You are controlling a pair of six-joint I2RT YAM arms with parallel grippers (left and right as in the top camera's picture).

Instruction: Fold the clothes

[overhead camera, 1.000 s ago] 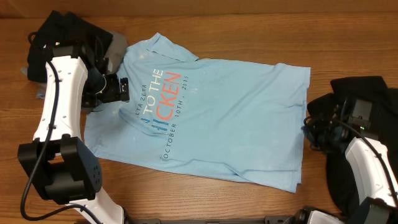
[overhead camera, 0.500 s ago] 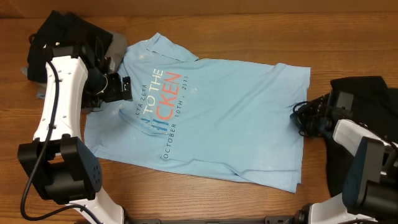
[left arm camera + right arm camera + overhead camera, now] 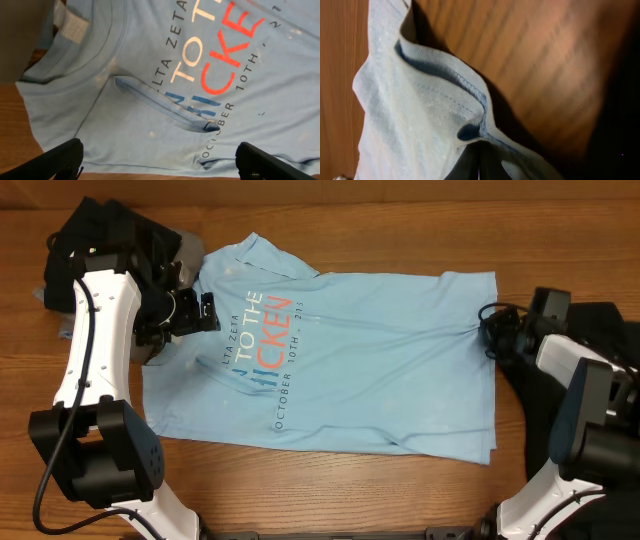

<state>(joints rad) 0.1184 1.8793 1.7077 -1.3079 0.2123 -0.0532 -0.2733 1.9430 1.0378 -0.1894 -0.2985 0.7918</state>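
The light blue T-shirt (image 3: 370,360) with red and white lettering lies spread flat on the wooden table, collar to the left and hem to the right. My left gripper (image 3: 208,311) is open and hovers well above the shirt near the collar. In the left wrist view its fingers (image 3: 160,162) frame the shirt (image 3: 150,115), which has a small crease by the lettering. My right gripper (image 3: 488,332) is on the hem, partway down from its far right corner. In the right wrist view it (image 3: 479,160) is shut on the hem (image 3: 420,100), which is bunched up.
A black garment (image 3: 615,325) lies at the right edge under my right arm. A pile of black (image 3: 105,225) and grey (image 3: 188,255) garments sits at the back left behind my left arm. Bare wood (image 3: 400,230) shows behind the shirt.
My right gripper has moved to the hem partway down from its far corner and closed on it, pulling the shirt rightward and straighter. My left gripper has shifted slightly to the right over the collar area.
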